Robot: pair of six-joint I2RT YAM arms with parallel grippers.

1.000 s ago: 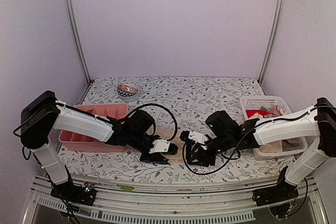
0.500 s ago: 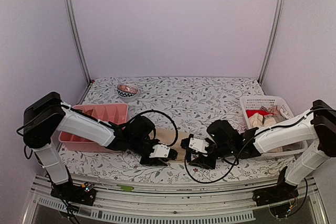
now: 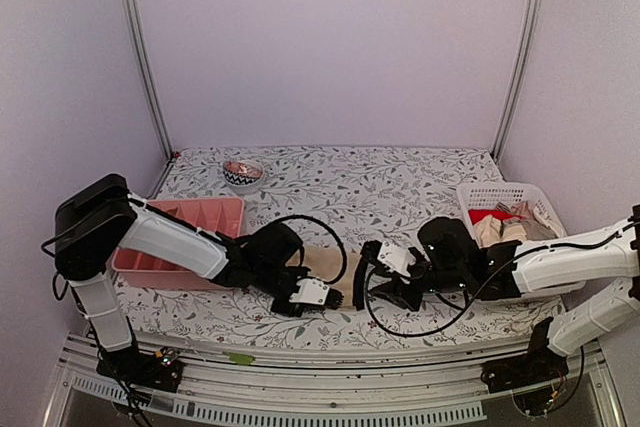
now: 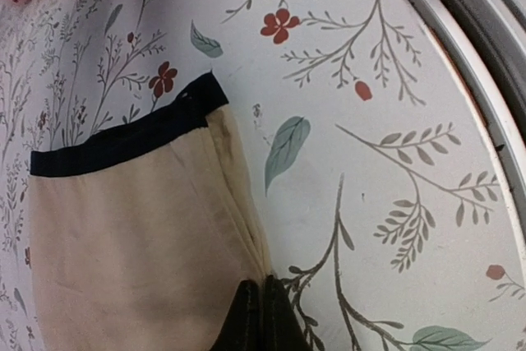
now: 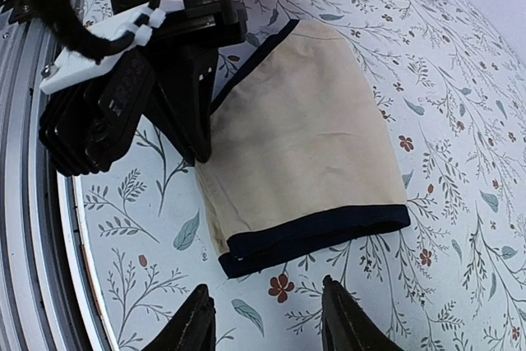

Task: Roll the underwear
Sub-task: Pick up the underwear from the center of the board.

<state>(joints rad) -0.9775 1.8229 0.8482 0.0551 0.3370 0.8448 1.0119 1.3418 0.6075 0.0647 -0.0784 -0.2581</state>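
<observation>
A beige underwear [image 3: 318, 265] with black trim lies flat on the floral tablecloth between my two arms. In the left wrist view the underwear [image 4: 140, 228] fills the lower left, its black band along the far edge. My left gripper [image 4: 263, 297] is shut, its tips pinched together on the cloth's folded near edge. The right wrist view shows the underwear [image 5: 304, 137] with a black band facing my right gripper [image 5: 267, 318], which stands open just short of that band and touches nothing. The left gripper [image 5: 196, 133] shows there at the cloth's left side.
A pink divided tray [image 3: 180, 222] sits behind the left arm. A small patterned bowl [image 3: 243, 173] stands at the back left. At the right, a white basket [image 3: 508, 194] holds more beige garments [image 3: 497, 230]. The table's metal front rail [image 4: 485, 39] runs close by.
My left gripper has closed from part open onto the cloth's edge. The right arm has risen slightly, its gripper now facing the black band.
</observation>
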